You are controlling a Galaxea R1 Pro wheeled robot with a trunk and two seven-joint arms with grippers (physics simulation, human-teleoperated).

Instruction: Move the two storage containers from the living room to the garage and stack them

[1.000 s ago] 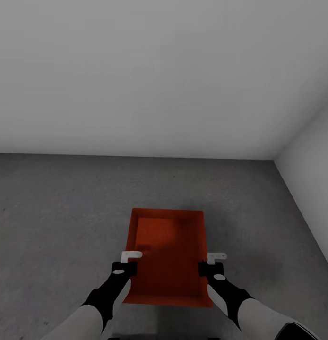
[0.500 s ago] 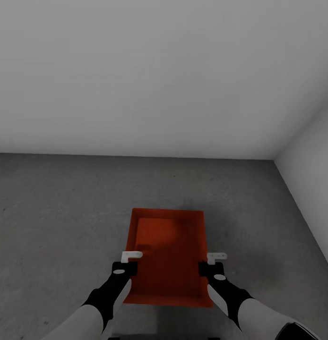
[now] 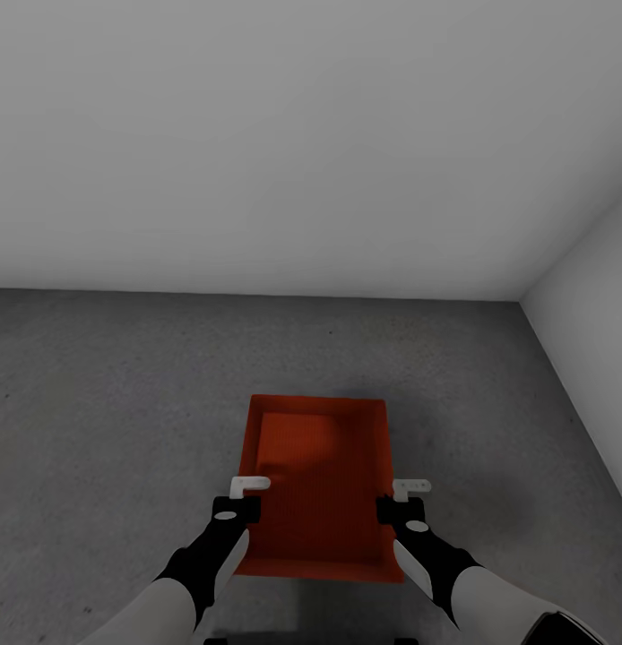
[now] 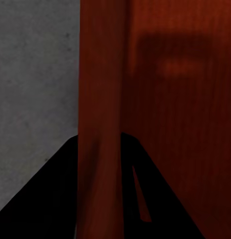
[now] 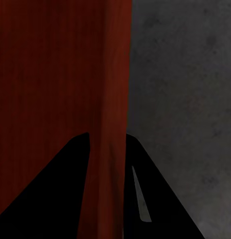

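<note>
An orange-red storage container (image 3: 315, 475), a shallow open-top tray, lies lengthwise in front of me over the dark grey garage floor (image 3: 105, 403). My left gripper (image 3: 242, 498) is shut on its left side wall and my right gripper (image 3: 399, 502) is shut on its right side wall, both near the tray's near end. In the left wrist view the red wall (image 4: 100, 89) runs between the two black fingers; the right wrist view shows the opposite wall (image 5: 113, 89) pinched the same way. Whether the tray rests on the floor or hangs just above it I cannot tell.
A plain pale grey back wall (image 3: 302, 161) stands a short way beyond the tray. A side wall (image 3: 598, 305) closes in at the right and meets it in a corner. Bare concrete stretches left of the tray.
</note>
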